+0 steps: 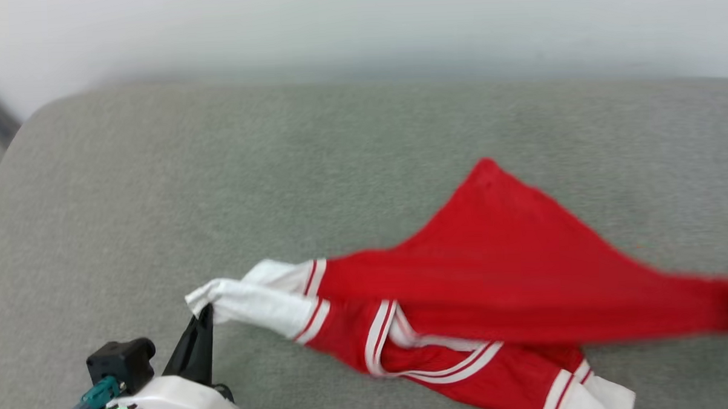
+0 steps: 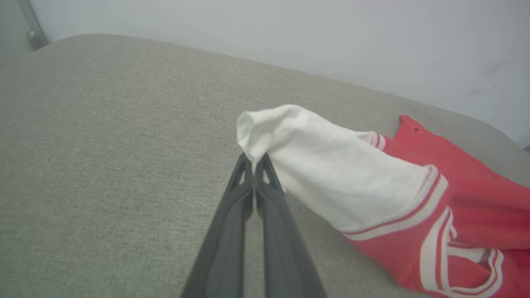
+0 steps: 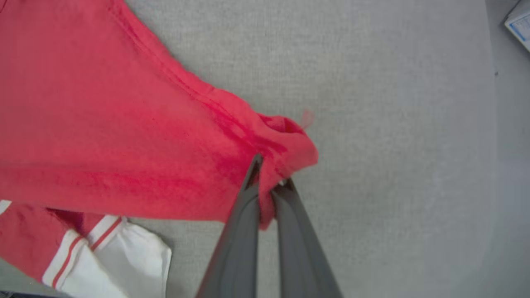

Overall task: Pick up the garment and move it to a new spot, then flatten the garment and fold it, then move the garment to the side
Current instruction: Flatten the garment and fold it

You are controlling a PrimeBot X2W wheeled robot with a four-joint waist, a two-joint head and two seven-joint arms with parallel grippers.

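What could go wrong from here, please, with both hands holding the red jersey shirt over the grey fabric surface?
1. The left hand pinches only the edge of the soft white sleeve; a pull might slip it free.
2. The right hand grips a small bunched corner of the bright red soft jersey shirt; it could slip out.
3. The other white sleeve lies partly under the stretched red cloth, so flattening may trap a fold.

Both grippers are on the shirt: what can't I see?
Head view: right end of the garment is blurred, cut by the right edge.
Head view: lower sleeve runs off the bottom edge.
Left wrist view: white cuff covers tips of left gripper.
Right wrist view: red hem wraps tips of right gripper.
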